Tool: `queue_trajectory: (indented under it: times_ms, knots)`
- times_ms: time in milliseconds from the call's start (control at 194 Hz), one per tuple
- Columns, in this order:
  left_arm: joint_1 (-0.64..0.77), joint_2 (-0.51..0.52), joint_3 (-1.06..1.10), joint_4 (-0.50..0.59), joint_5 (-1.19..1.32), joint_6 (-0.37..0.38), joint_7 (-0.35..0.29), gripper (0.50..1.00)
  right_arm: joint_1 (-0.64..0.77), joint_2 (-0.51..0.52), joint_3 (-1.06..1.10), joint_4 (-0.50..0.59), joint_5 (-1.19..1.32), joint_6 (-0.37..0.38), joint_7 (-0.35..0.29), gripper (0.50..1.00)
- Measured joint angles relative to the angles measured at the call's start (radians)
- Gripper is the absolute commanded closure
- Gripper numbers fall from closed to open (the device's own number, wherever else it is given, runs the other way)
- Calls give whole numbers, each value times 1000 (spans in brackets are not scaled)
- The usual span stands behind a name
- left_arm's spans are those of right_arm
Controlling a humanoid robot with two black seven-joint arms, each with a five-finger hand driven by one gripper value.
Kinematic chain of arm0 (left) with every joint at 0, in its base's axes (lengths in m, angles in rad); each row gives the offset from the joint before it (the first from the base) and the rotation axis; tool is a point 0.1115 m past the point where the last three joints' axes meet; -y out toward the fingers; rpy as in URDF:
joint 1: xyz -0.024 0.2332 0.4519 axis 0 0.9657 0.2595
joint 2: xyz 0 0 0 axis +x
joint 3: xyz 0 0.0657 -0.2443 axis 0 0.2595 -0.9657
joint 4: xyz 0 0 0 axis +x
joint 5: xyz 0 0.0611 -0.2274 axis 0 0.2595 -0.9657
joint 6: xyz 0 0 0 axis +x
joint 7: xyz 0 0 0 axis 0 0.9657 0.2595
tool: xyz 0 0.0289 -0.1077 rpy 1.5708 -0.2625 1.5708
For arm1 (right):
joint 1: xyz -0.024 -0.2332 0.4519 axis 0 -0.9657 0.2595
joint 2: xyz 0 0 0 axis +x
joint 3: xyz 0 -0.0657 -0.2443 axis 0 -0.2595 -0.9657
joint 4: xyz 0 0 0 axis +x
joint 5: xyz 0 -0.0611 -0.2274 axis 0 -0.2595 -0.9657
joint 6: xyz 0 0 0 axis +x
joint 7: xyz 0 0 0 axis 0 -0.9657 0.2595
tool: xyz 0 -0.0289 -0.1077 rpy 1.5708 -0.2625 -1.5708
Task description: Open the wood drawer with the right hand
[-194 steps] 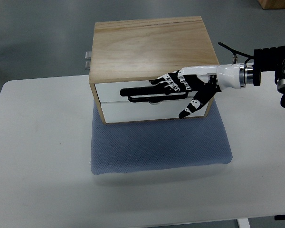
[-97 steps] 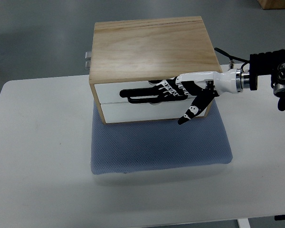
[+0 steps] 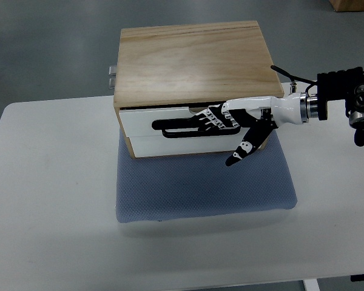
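Note:
A wooden drawer box (image 3: 194,60) with two white drawer fronts stands on a blue-grey mat (image 3: 200,188) at the far middle of the white table. The upper drawer (image 3: 170,121) has a long black handle (image 3: 176,128) and stands pulled out a little from the box. My right hand (image 3: 221,118), black and white, comes in from the right and has its fingers hooked over the handle's right part. Its thumb (image 3: 242,148) points down and out in front of the lower drawer. The left arm is out of view.
The white table (image 3: 48,200) spreads around the mat on all sides. A small metal fitting (image 3: 111,76) sticks out behind the box's left side. The grey floor lies beyond the table's far edge.
My right hand has kept its fingers hooked on the handle and drawn back toward me. The upper drawer has slid out a little from the box.

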Motion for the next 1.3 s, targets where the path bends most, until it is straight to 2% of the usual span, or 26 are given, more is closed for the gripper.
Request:
queue_trajectory:
  times_ms: [779, 1300]
  knots:
    - [0, 0, 0, 0, 0, 0, 0, 500, -62, -138, 0, 223, 5, 0, 2, 546]
    - [0, 0, 0, 0, 0, 0, 0, 500, -72, -217, 63, 282, 14, 0, 3, 546]
